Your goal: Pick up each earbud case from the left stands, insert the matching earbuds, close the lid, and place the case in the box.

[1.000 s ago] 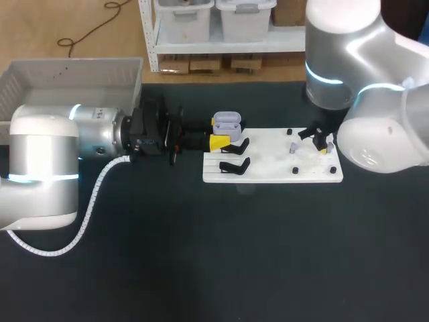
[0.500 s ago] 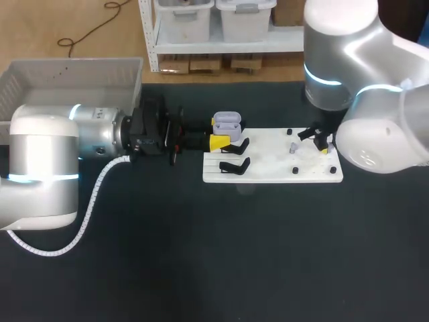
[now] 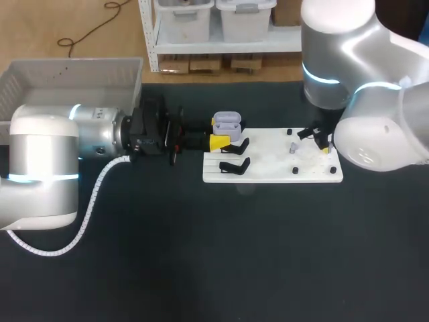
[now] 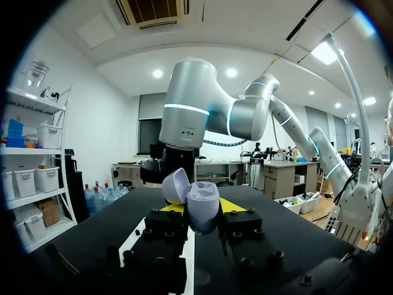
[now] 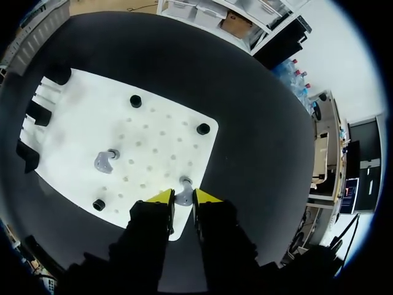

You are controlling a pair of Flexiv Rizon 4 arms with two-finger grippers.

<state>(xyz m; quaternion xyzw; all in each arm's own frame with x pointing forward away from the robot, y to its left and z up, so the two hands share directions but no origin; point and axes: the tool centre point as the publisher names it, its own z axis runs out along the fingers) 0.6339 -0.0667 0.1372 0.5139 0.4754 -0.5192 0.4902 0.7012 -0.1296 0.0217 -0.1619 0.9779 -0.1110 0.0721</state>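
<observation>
A lavender earbud case with its lid up is held over the left end of the white board, with my left gripper shut on it. In the left wrist view the case sits between the yellow tips of the left gripper, its lid tilted back. My right gripper is down at the board's right edge, and its fingertips press a pale earbud from both sides. A second earbud lies on the board a little to the left. In the head view my right gripper is partly hidden under its arm.
Three black stands sit at the board's left end, the near one bare. Small black pegs stand around the board's right half. A grey bin sits at the table's far left corner.
My right gripper's fingers have closed in on the earbud at the board's right edge. The left arm and the case have not moved.
</observation>
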